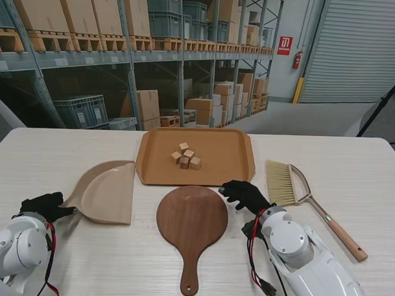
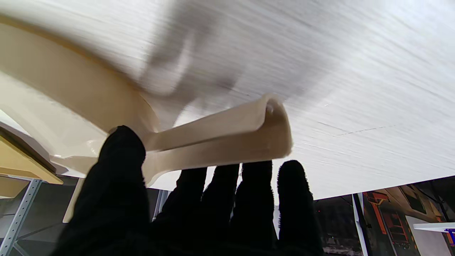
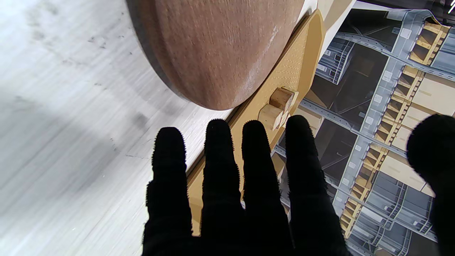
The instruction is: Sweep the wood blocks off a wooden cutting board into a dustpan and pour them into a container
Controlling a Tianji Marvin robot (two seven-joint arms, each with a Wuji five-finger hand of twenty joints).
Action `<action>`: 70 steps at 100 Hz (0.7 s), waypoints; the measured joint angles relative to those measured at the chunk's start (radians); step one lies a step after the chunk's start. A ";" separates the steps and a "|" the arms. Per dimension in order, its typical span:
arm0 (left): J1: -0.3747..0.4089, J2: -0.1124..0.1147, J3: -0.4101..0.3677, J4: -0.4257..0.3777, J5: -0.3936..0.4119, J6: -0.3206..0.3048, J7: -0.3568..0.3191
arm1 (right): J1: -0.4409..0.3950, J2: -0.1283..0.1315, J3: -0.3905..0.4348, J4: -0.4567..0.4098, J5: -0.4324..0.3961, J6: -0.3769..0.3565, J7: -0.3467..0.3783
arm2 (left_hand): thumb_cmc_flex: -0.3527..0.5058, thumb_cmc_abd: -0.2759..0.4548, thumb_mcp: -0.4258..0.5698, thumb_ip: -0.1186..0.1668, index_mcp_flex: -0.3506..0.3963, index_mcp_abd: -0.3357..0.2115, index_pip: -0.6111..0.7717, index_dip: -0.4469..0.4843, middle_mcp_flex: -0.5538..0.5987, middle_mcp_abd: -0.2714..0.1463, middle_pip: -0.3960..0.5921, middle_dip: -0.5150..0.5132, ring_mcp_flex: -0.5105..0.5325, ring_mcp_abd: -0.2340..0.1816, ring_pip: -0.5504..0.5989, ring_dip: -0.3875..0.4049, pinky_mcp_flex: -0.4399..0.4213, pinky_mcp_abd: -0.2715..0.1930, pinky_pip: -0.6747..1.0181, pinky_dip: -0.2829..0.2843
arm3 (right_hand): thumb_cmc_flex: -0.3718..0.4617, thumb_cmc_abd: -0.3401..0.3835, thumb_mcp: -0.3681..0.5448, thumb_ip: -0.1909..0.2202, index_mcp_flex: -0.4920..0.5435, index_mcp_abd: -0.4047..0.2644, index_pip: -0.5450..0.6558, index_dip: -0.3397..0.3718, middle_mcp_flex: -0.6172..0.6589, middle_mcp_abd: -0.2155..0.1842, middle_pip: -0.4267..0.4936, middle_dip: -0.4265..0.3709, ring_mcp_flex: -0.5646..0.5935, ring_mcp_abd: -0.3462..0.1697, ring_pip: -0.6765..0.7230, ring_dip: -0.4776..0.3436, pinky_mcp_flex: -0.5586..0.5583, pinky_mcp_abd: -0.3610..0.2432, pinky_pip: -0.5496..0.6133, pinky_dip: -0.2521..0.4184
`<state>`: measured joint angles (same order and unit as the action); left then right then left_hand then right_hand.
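Observation:
Several small wood blocks [image 1: 185,156] lie heaped in the tan tray [image 1: 229,168], also seen past my right fingers as blocks [image 3: 279,106] on the tray [image 3: 295,67]. The round dark cutting board [image 1: 192,219] lies bare in front of the tray, its handle toward me. On the left the beige dustpan [image 1: 105,190] rests on the table. My left hand [image 1: 43,204] is at the dustpan handle [image 2: 220,138], fingers straight and spread, not wrapped around it. My right hand [image 1: 244,194] is open beside the board's right edge [image 3: 220,46], holding nothing.
A brush [image 1: 284,183] with pale bristles and a wooden handle lies on the table right of my right hand, handle pointing toward me and to the right. Warehouse shelving stands beyond the table's far edge.

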<state>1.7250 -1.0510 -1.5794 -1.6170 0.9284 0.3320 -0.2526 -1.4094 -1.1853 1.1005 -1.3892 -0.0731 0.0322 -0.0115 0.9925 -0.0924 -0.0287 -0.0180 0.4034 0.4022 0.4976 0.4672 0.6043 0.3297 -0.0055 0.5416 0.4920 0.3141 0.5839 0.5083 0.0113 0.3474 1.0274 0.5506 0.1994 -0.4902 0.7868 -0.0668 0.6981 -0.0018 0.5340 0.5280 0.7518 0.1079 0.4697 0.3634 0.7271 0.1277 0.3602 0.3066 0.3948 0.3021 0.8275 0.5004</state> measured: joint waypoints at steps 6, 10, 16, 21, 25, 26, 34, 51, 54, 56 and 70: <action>0.007 0.001 -0.010 -0.015 -0.010 -0.001 -0.020 | 0.000 0.000 0.000 0.000 0.000 0.000 0.000 | -0.011 0.000 0.000 0.000 -0.009 0.000 -0.024 -0.006 -0.023 0.000 0.015 -0.007 -0.048 0.000 -0.029 -0.008 -0.018 0.000 -0.024 -0.012 | 0.000 0.000 0.000 0.000 0.000 0.000 -0.002 0.000 0.000 0.000 0.000 0.000 0.000 0.000 0.000 0.000 0.000 0.000 0.000 0.000; 0.014 0.001 -0.018 -0.027 -0.017 -0.002 -0.025 | 0.000 0.000 0.000 0.000 0.000 0.000 0.000 | -0.011 0.000 0.000 0.000 -0.009 0.000 -0.042 -0.006 -0.023 0.000 0.017 -0.008 -0.052 0.000 -0.049 -0.011 -0.027 0.000 -0.034 -0.023 | 0.000 0.000 0.000 0.000 0.000 0.000 -0.002 0.000 0.000 0.000 0.000 0.000 0.000 0.000 0.000 0.000 0.000 0.000 0.000 0.000; 0.024 0.001 -0.029 -0.044 -0.026 -0.006 -0.024 | 0.000 0.000 0.000 0.000 0.000 0.000 0.000 | -0.011 0.000 0.000 0.000 -0.009 -0.002 -0.063 -0.010 -0.049 0.000 0.023 -0.018 -0.074 0.000 -0.068 -0.012 -0.035 0.000 -0.054 -0.036 | 0.000 0.000 0.000 0.000 0.000 0.000 -0.002 0.000 0.000 0.000 0.000 0.000 0.000 0.000 0.000 0.000 0.000 0.000 0.000 0.000; 0.034 0.001 -0.039 -0.059 -0.034 -0.009 -0.021 | 0.000 0.000 0.000 0.001 0.000 0.000 -0.001 | -0.011 0.000 0.000 0.000 -0.009 -0.002 -0.076 -0.017 -0.049 0.000 0.023 -0.018 -0.073 0.000 -0.080 -0.012 -0.043 0.000 -0.066 -0.037 | 0.000 0.000 0.000 0.000 0.000 0.000 -0.002 0.000 0.000 0.000 0.000 0.000 0.000 0.000 0.000 0.000 0.000 0.000 0.000 0.000; 0.042 -0.001 -0.048 -0.073 -0.040 -0.012 -0.016 | 0.000 0.000 0.000 0.001 -0.001 0.000 -0.001 | -0.011 0.000 0.000 0.000 -0.009 -0.002 -0.089 -0.017 -0.049 0.000 0.023 -0.018 -0.087 0.000 -0.092 -0.012 -0.049 0.000 -0.077 -0.048 | 0.000 0.000 0.000 0.000 0.000 0.000 -0.002 0.000 0.000 0.000 0.000 0.000 0.000 0.000 0.000 0.000 0.000 0.000 0.000 0.000; 0.044 -0.001 -0.050 -0.076 -0.042 -0.013 -0.015 | 0.001 0.000 0.000 0.001 -0.001 0.000 -0.001 | -0.011 0.000 0.000 0.000 -0.009 -0.002 -0.092 -0.017 -0.049 0.000 0.023 -0.019 -0.088 0.000 -0.098 -0.012 -0.051 0.000 -0.078 -0.048 | 0.000 0.000 0.000 0.000 0.000 0.000 -0.002 0.000 0.000 0.000 0.000 0.000 0.000 0.000 0.000 0.000 0.000 0.000 0.000 0.000; 0.061 -0.004 -0.064 -0.105 -0.056 -0.018 0.006 | 0.000 0.000 0.003 0.001 -0.004 -0.001 -0.001 | -0.034 0.000 -0.001 0.000 -0.019 -0.002 -0.117 -0.019 -0.062 0.001 0.022 -0.023 -0.099 0.000 -0.111 -0.012 -0.058 0.000 -0.091 -0.060 | 0.000 0.000 0.000 0.000 0.000 0.000 -0.002 0.000 0.000 0.000 0.000 0.000 0.000 0.000 0.000 0.000 0.000 0.000 0.000 0.000; 0.091 -0.012 -0.087 -0.176 -0.122 -0.029 0.046 | 0.000 0.001 0.012 -0.005 -0.012 -0.004 -0.001 | -0.064 -0.001 0.002 0.000 -0.019 -0.002 -0.160 -0.029 -0.097 0.009 0.034 -0.031 -0.124 0.000 -0.149 -0.023 -0.078 0.000 -0.127 -0.073 | 0.000 0.000 0.000 0.000 0.000 0.000 -0.002 0.000 0.000 0.000 0.000 0.000 0.000 0.000 0.000 0.000 0.000 0.000 0.000 0.000; 0.093 -0.014 -0.088 -0.187 -0.143 -0.031 0.058 | 0.000 0.002 0.012 -0.007 -0.014 -0.005 -0.002 | -0.083 -0.001 -0.001 0.005 -0.019 -0.002 -0.174 -0.029 -0.097 0.009 0.034 -0.031 -0.124 0.000 -0.157 -0.023 -0.079 0.001 -0.128 -0.074 | 0.000 0.000 0.000 0.000 0.000 0.000 -0.002 0.000 0.000 0.000 0.000 0.000 0.000 0.000 0.000 0.000 0.000 0.000 0.000 0.000; 0.094 -0.016 -0.087 -0.193 -0.156 -0.034 0.068 | 0.000 0.002 0.012 -0.008 -0.015 -0.005 -0.003 | -0.083 -0.001 -0.001 0.005 -0.019 -0.002 -0.178 -0.030 -0.111 0.009 0.037 -0.031 -0.124 0.000 -0.160 -0.023 -0.079 0.001 -0.133 -0.074 | 0.000 0.000 0.000 0.000 0.000 0.000 -0.002 0.000 0.000 0.000 0.000 0.000 0.000 0.000 0.000 0.000 0.000 0.000 0.000 0.000; 0.088 -0.028 -0.066 -0.215 -0.231 -0.076 0.176 | 0.006 0.002 0.012 -0.016 -0.025 -0.010 -0.018 | -0.131 0.020 -0.002 0.006 -0.028 -0.002 -0.231 -0.031 -0.147 0.017 0.029 -0.053 -0.160 0.000 -0.190 -0.024 -0.086 0.007 -0.149 -0.088 | 0.000 0.000 0.000 0.000 0.000 0.000 -0.003 0.000 0.000 0.000 0.000 0.000 0.000 0.000 0.000 0.000 0.000 0.000 0.000 0.000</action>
<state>1.8130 -1.0793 -1.6450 -1.8315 0.6970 0.2561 -0.0764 -1.4030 -1.1832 1.1126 -1.4056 -0.0980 0.0221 -0.0299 0.8616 -0.0727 -0.0306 -0.0124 0.3754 0.4002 0.2668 0.4365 0.4572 0.3463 0.0238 0.4883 0.3316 0.3141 0.3942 0.4839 -0.0745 0.3542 0.8787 0.4628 0.1996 -0.4902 0.7868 -0.0668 0.6981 -0.0018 0.5313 0.5280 0.7518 0.1083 0.4697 0.3634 0.7271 0.1281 0.3603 0.3067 0.3944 0.3021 0.8275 0.5004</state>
